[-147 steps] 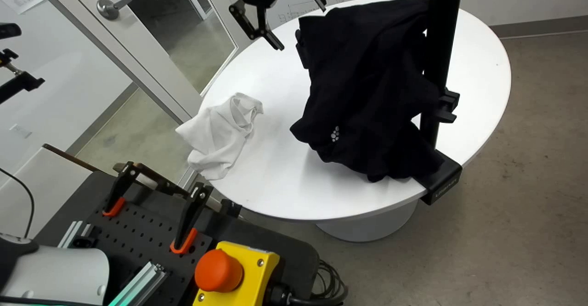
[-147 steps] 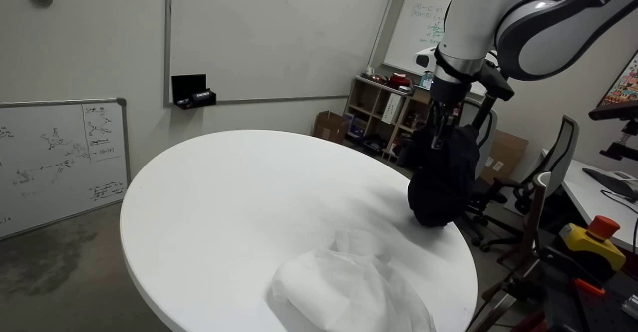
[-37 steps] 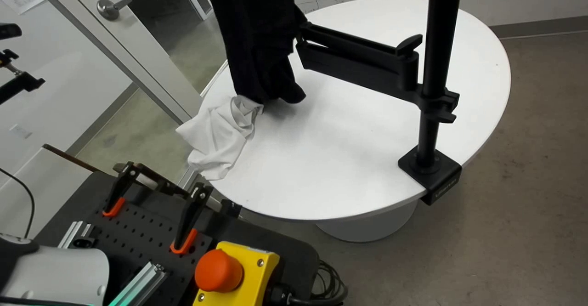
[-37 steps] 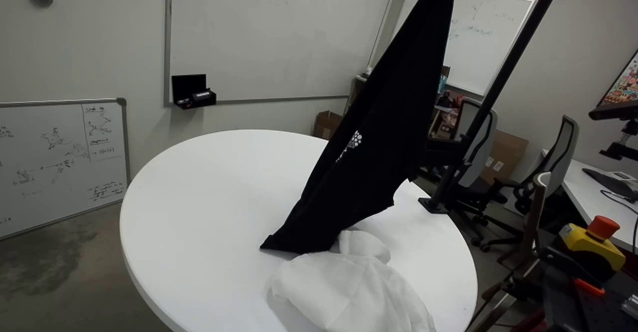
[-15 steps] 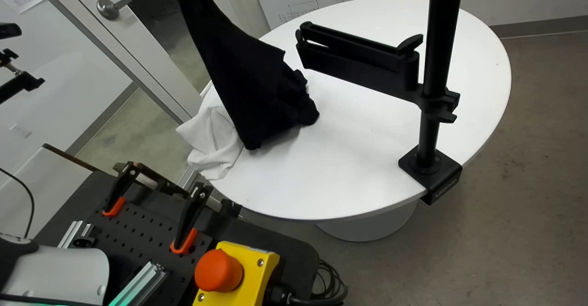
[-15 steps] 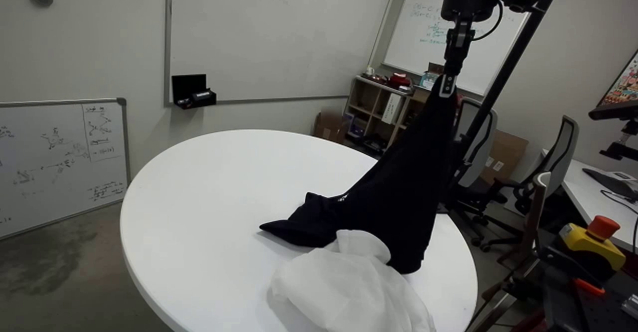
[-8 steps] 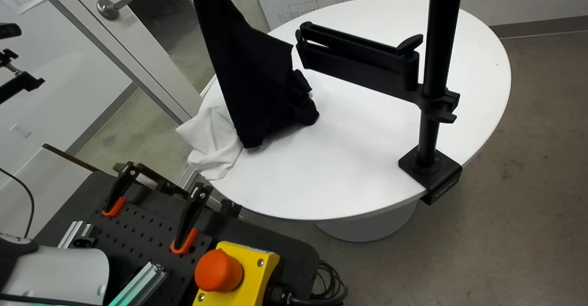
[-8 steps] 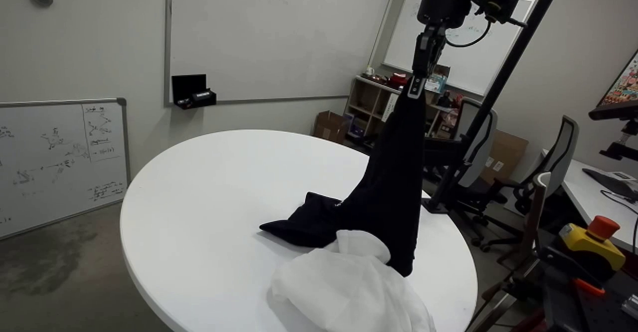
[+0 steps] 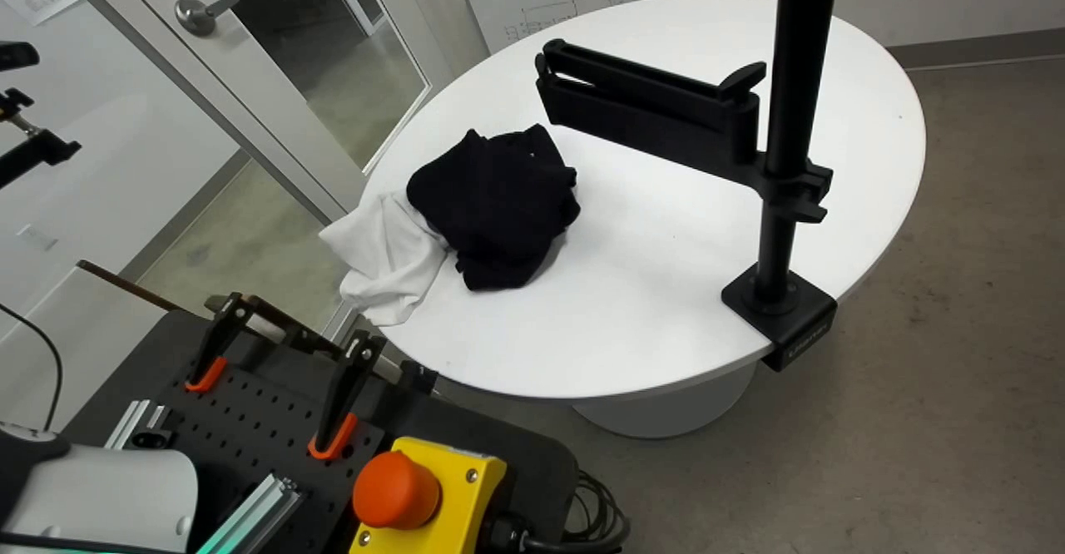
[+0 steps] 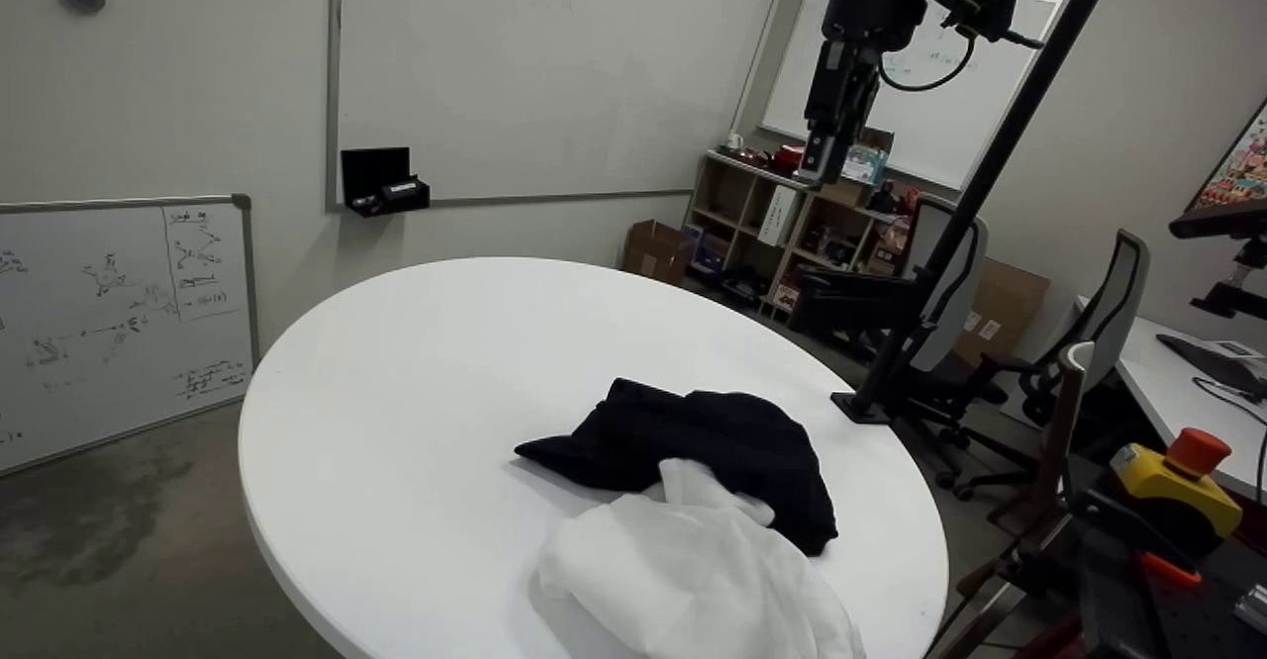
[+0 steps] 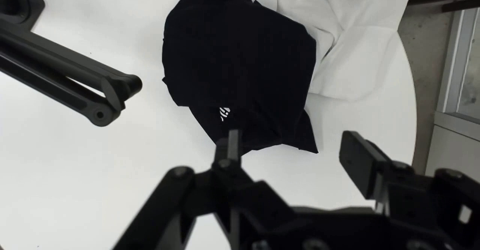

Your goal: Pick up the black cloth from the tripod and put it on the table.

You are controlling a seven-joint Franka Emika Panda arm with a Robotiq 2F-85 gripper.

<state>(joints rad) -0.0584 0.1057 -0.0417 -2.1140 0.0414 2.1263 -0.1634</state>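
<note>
The black cloth (image 9: 499, 205) lies crumpled on the round white table (image 9: 649, 313), partly touching the white cloth. It shows in both exterior views (image 10: 732, 436) and in the wrist view (image 11: 240, 54), where a small white logo is visible. My gripper (image 10: 824, 169) is above the table and apart from the cloth. In the wrist view the gripper (image 11: 289, 139) has its fingers wide apart with nothing between them. The black tripod (image 9: 795, 80) is a pole clamped at the table edge with a folded side arm, and no cloth hangs on it.
A white cloth (image 9: 387, 263) lies at the table's edge against the black cloth. The tripod's side arm (image 11: 63, 70) sticks out over the table. A yellow emergency stop box (image 9: 449, 496) and black clamps (image 9: 345, 388) are on the robot's base.
The cloth hung on the tripod at first, then was carried in my gripper over the table. Within the last half second the gripper opened and the cloth's raised part fell onto the table.
</note>
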